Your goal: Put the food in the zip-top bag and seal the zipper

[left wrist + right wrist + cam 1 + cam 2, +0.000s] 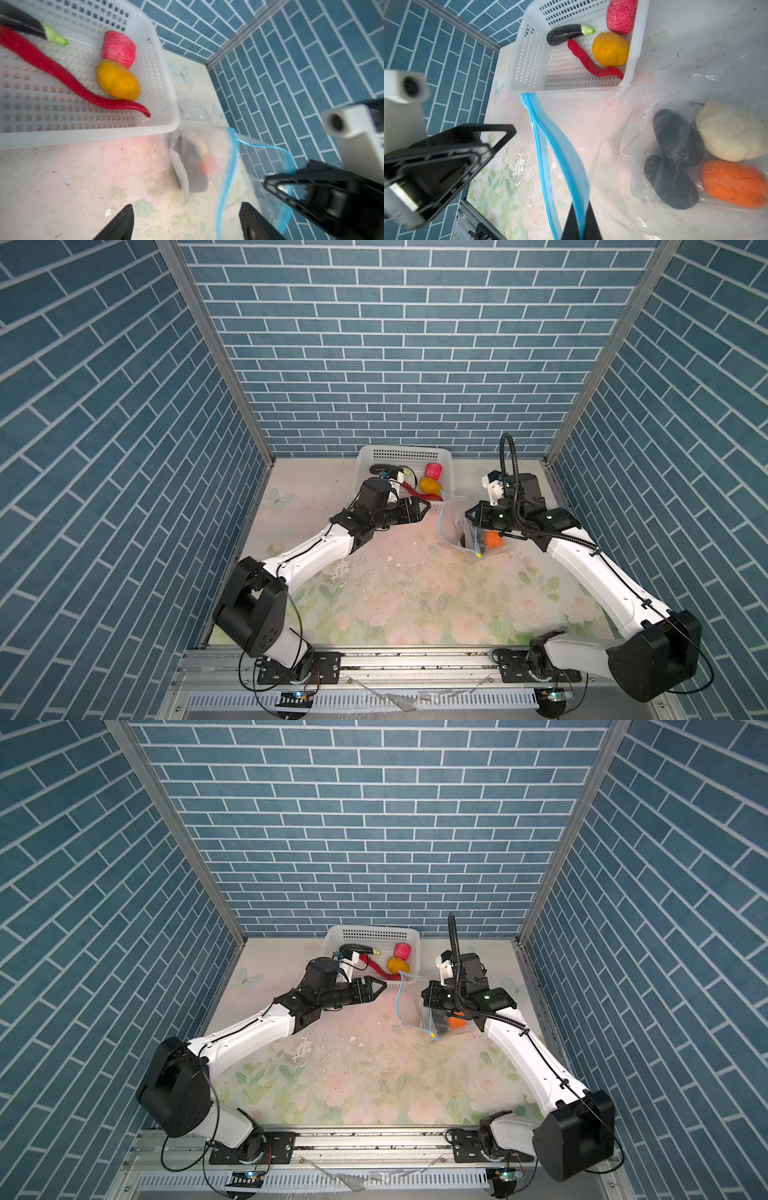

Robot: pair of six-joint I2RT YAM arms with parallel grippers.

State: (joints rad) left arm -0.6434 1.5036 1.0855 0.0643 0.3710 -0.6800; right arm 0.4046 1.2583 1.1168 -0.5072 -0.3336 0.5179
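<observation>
The clear zip-top bag (467, 533) stands open on the mat, with two black lumps (675, 141), a cream piece (729, 133) and an orange piece (735, 182) inside. My right gripper (579, 220) is shut on the far side of the blue zipper (562, 158) and holds it up. The zipper's yellow tab (481, 556) hangs low. My left gripper (187, 209) is open beside the bag mouth; the zipper's near strip (225, 178) runs just beyond its fingertips. More food lies in the basket: a pink piece (433, 470), a yellow-orange one (429, 486) and a red chilli (62, 72).
The white perforated basket (401, 454) stands against the back wall, its front corner touching the bag. A dark aubergine (564, 35) with a green cap also lies in it. Small white crumbs (390, 559) dot the floral mat. Blue brick walls close in three sides.
</observation>
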